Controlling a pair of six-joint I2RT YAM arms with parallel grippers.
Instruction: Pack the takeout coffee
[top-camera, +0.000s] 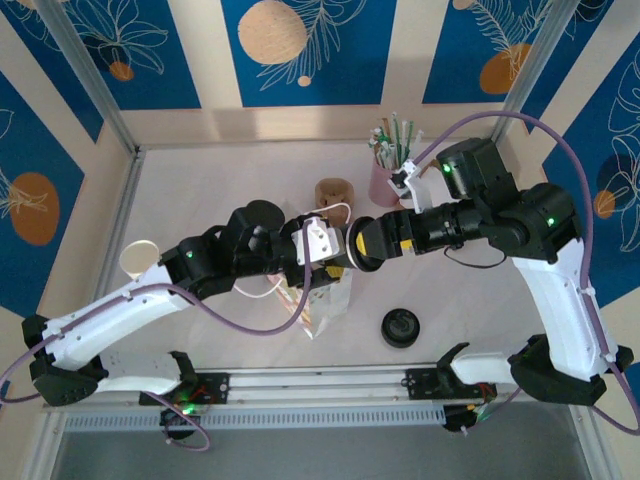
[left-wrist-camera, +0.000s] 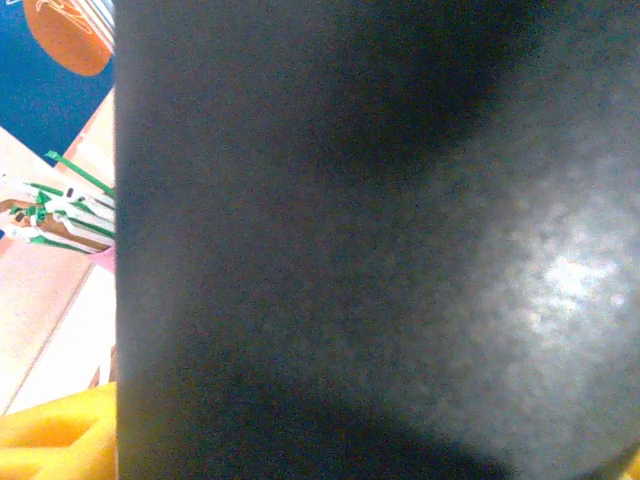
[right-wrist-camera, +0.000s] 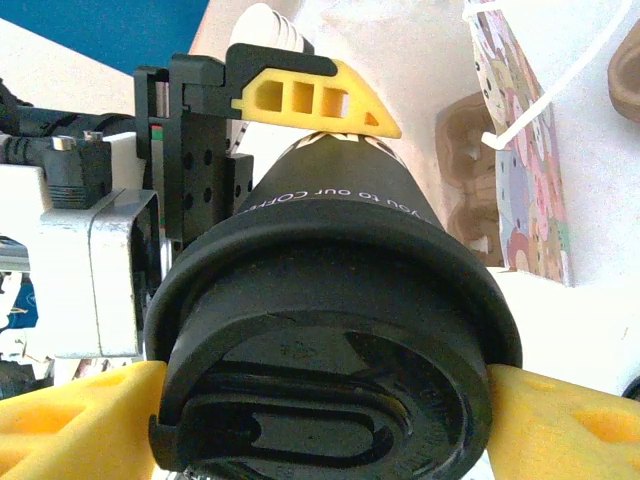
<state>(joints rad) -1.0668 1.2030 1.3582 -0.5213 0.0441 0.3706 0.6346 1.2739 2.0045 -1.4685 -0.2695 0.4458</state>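
The takeout coffee lies on its side in mid-air over the table's middle, its black lid facing the right wrist camera. My left gripper is shut on the cup's dark body, with one yellow finger lying along its upper side. In the left wrist view the dark cup wall sits right against the lens. My right gripper meets the cup from the right. Its yellow fingers stand against both sides of the lid's rim with no gap showing.
A patterned paper bag with white handles stands just below the grippers. A brown cardboard cup holder sits behind them, beside a pink cup of straws. A loose black lid lies front right, and a cream cup stands left.
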